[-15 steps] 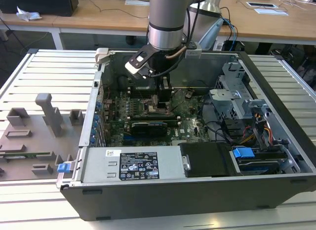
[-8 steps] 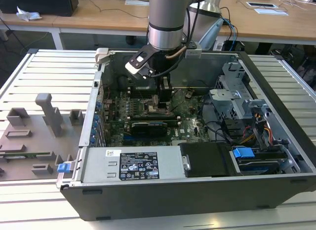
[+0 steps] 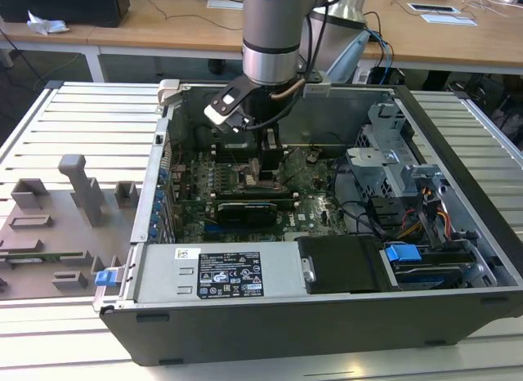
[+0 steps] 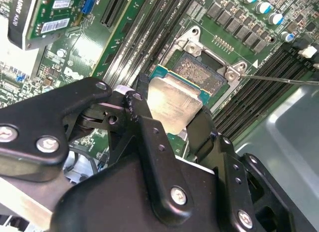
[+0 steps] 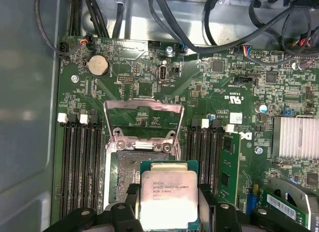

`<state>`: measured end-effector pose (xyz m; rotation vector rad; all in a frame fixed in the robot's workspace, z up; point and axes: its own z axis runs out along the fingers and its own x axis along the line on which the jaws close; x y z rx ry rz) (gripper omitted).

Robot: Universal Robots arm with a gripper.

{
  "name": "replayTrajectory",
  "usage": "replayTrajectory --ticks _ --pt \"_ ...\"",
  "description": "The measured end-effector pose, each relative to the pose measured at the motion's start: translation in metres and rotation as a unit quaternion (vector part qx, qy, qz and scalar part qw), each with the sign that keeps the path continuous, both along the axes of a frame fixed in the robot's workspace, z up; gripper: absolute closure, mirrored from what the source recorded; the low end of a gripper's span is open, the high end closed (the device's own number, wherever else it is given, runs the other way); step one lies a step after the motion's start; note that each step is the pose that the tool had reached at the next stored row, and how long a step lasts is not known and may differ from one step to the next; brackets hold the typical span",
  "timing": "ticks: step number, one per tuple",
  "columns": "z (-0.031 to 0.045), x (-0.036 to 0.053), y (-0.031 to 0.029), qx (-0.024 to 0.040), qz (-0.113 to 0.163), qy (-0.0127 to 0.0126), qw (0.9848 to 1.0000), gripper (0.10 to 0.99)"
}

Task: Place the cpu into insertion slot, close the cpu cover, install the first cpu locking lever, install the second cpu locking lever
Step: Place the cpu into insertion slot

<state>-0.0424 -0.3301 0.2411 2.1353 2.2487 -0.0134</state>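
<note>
Cpu (image 5: 168,197), metal top up, edges parallel to insertion slot (image 5: 125,167), in hand (image 5: 169,208).

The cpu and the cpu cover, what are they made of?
The cpu has a pale, matte metal-looking lid with soft glare, rimmed by green circuit board. The cpu cover looks like thin bare steel, probably: silvery, with bright reflections.

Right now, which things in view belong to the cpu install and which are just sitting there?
Job:
cpu, gripped in the hand
cpu cover, flipped open
socket, bare

Not involved:
coin cell battery
heatsink
memory slots
power supply
</note>
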Motion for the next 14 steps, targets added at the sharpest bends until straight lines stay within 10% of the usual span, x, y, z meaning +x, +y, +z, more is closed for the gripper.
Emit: replayTrajectory --ticks 14 --pt "-0.0111 -0.0001 0.0000 -0.0005 0.000 0.0000 1.0000 0.541"
